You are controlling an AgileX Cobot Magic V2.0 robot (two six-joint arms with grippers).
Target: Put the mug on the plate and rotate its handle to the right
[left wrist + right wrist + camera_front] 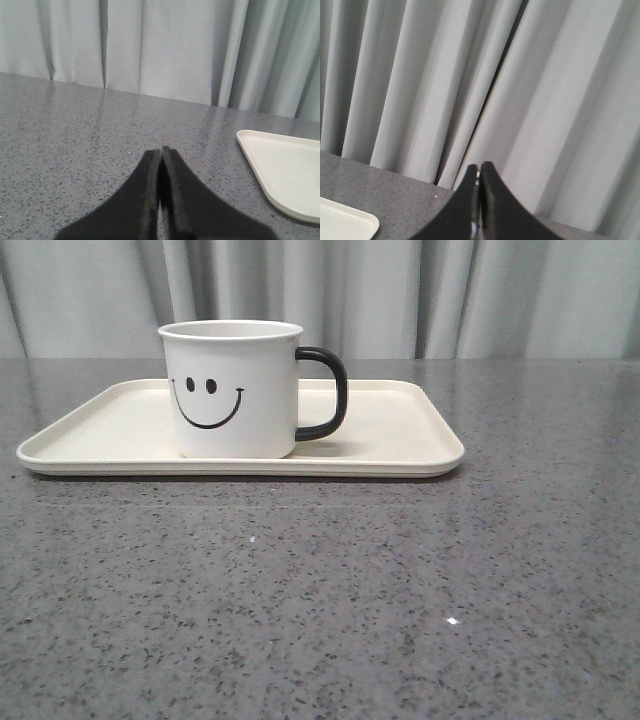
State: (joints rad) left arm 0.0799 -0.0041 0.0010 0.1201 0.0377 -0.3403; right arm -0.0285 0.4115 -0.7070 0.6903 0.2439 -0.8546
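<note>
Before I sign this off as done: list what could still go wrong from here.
The mug stands toward the left half of the plate, handle already pointing right, so little remains. Risks: any re-approach by the left gripper or right gripper, both shut and away, might nudge the mug or slide the plate on the smooth table.

We seem to face a staged test setup, not a lived-in room: a speckled grey stone-look table (320, 590) fills the lower frame, and plain pale grey curtains (400, 295) close off the whole upper frame as a backdrop.
</note>
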